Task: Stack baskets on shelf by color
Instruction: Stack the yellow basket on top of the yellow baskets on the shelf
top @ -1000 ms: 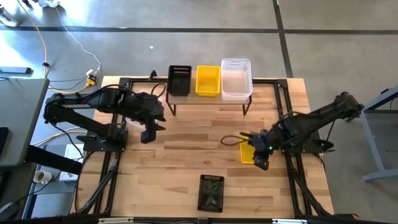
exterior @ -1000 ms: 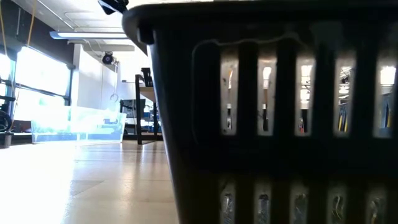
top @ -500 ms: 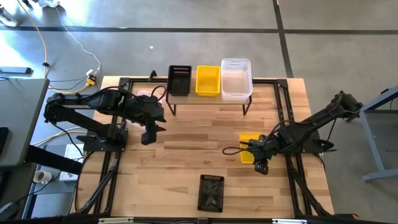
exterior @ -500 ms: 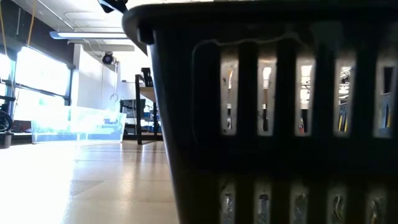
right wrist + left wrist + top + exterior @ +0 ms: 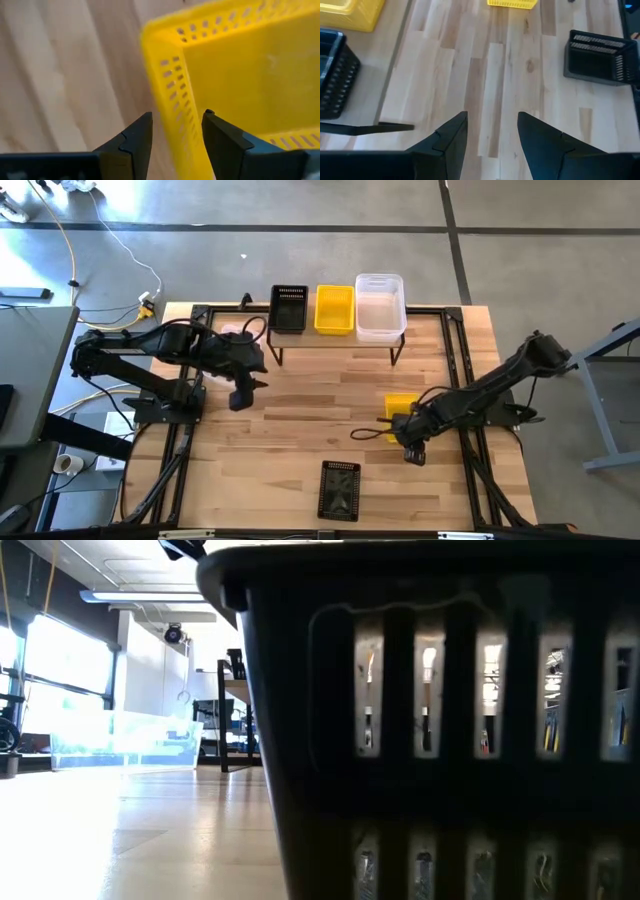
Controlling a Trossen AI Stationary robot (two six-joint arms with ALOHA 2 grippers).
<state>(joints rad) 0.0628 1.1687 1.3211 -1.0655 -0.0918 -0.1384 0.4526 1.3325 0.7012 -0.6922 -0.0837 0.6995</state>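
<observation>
Table [image 5: 300, 430]: wide wooden top with black frame rails; both arms work over it
Shelf [image 5: 335, 338]: low plank on thin legs at the far edge, already carrying one stack of each colour
Clear basket [image 5: 380, 305]: largest of the lot, on the shelf's right end
Yellow stack [image 5: 334, 309]: middle of the shelf, beside the clear one
Black stack [image 5: 288, 307]: left end of the shelf
Loose black basket [image 5: 339, 488]: mesh bin near the table's front edge, well apart from the shelf; it fills most of the low view [image 5: 440, 740]
Loose yellow basket [image 5: 400, 412]: on the table to the right of centre, the one about to be gripped
Right gripper [image 5: 172, 145]: low over the yellow basket, fingers part open with the near perforated wall [image 5: 172, 105] running between them, nothing gripped yet
Left gripper [image 5: 492, 135]: hovering over bare table in front of the shelf's left end, fingers apart and empty, waiting
Handling: probably thin moulded plastic, so light and fairly stiff but smooth; the wall may flex and slide under a hard pinch
Where to hold: best to straddle the rim near the middle of a short wall, as lined up now, so it hangs level for nesting in the yellow stack
</observation>
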